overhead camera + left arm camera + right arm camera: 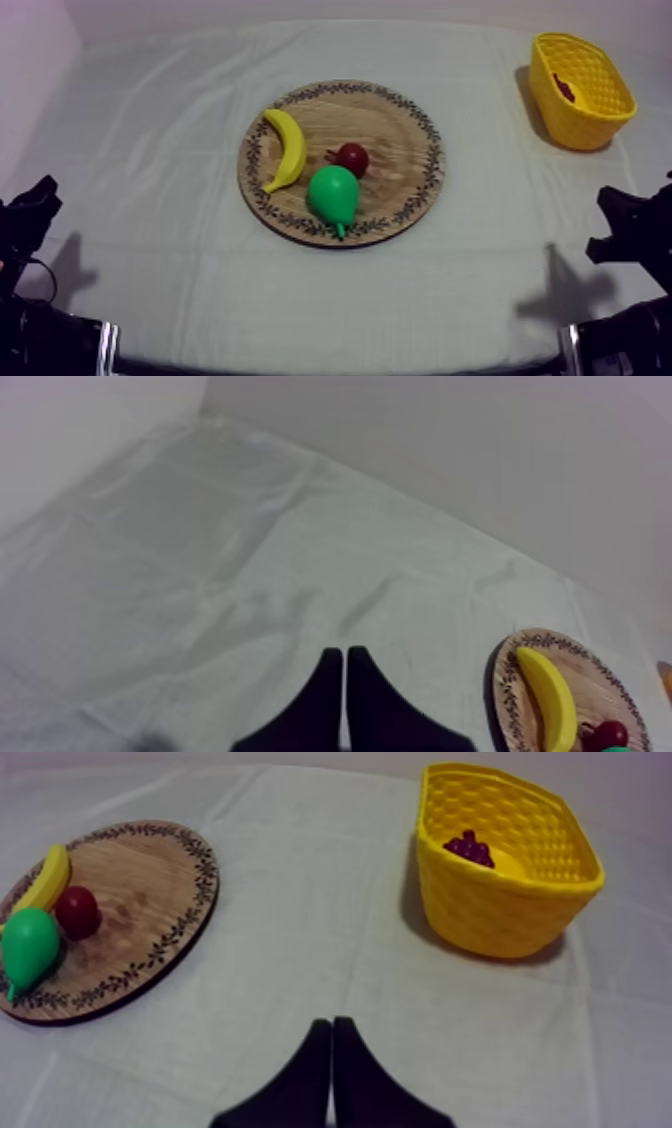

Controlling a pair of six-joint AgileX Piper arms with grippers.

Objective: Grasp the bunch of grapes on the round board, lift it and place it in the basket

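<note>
Resting low at the near corners of the surface (180, 250), the left gripper (344, 656) and right gripper (331, 1024) each press their fingers into a narrow, empty wedge, parked wide apart, which leaves the middle free. Farther in, the wooden board (400, 150) carries the banana (288, 148), pear (333, 195) and small red fruit (352, 157), with bare cloth all round its rim. Farthest, near the right back edge, the yellow basket (500, 912) holds the bunch of grapes (468, 848), so the task looks done.

The cloth-covered table (150, 210) is lightly wrinkled. A round wooden board (405, 120) with a patterned rim lies flat on it. A yellow basket (575, 125) stands upright, well apart from the board, to its right and farther back.
</note>
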